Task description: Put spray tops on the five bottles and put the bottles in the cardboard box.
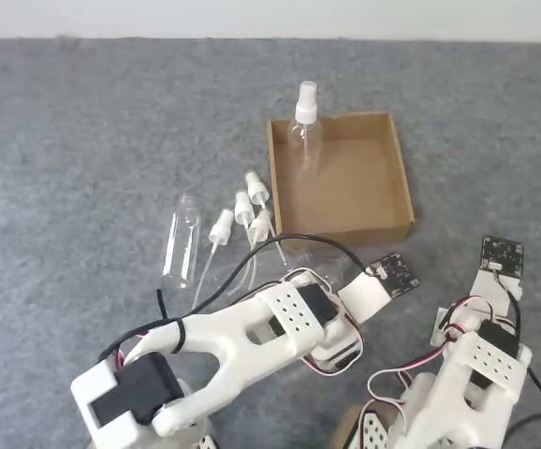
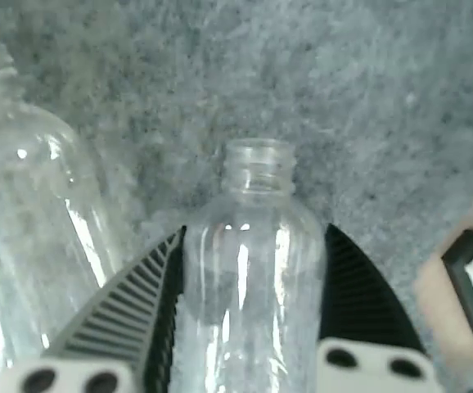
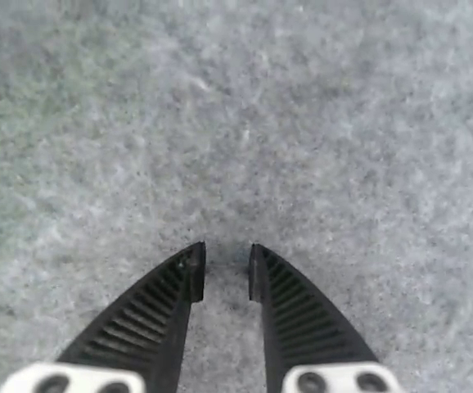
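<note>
In the high view, the cardboard box (image 1: 402, 178) is seen right of centre in the upper half of the frame. One finished bottle (image 1: 305, 140), spray top fitted, is stood upright in its upper left corner and is judged to be the first of the five delivered. Four loose spray tops (image 1: 243, 208) are clustered just left of the box. A bare bottle (image 1: 182, 238) is laid on its side further left on the grey carpet (image 1: 83, 140), apparently within reach for a later round. The left arm (image 1: 252, 337) is stretched from the lower left toward the centre, just below the box; the right arm (image 1: 476, 369) is set at the lower right.

In the left wrist view, an uncapped bottle (image 2: 249, 270) is pinched by the left gripper (image 2: 254, 232), with both ribbed pads (image 2: 150, 286) pressed against its body below the shoulder (the threaded neck is clear, presumably so that a top can be fitted). A second open bottle (image 2: 24, 205) is seen just beside it.

In the right wrist view, the right gripper (image 3: 227, 266) is held over bare carpet. Its jaws are all but pressed together, with only a slit between the tips, and nothing is gripped or touched.
</note>
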